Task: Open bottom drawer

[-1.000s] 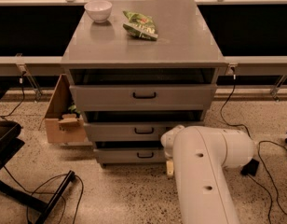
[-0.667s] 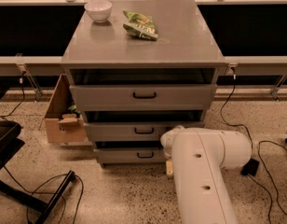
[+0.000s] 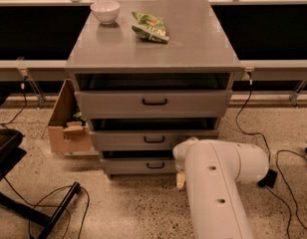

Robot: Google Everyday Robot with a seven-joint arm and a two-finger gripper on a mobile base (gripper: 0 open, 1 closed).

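Observation:
The bottom drawer (image 3: 133, 166) is the lowest of three grey drawers in the cabinet (image 3: 153, 49), with a small black bar handle (image 3: 155, 165). A narrow dark gap shows above its front, and its right end is hidden behind my white arm (image 3: 218, 183). My gripper (image 3: 180, 179) is low in front of the cabinet, just right of the bottom drawer's handle, and mostly hidden by the arm's wrist. The middle drawer (image 3: 143, 140) and the top drawer (image 3: 153, 103) sit above it, each with a dark gap over its front.
A white bowl (image 3: 105, 10) and a green snack bag (image 3: 151, 27) lie on the cabinet top. An open cardboard box (image 3: 69, 123) stands left of the cabinet. A black stand and cables (image 3: 39, 208) lie on the floor at left, and more cables (image 3: 288, 158) at right.

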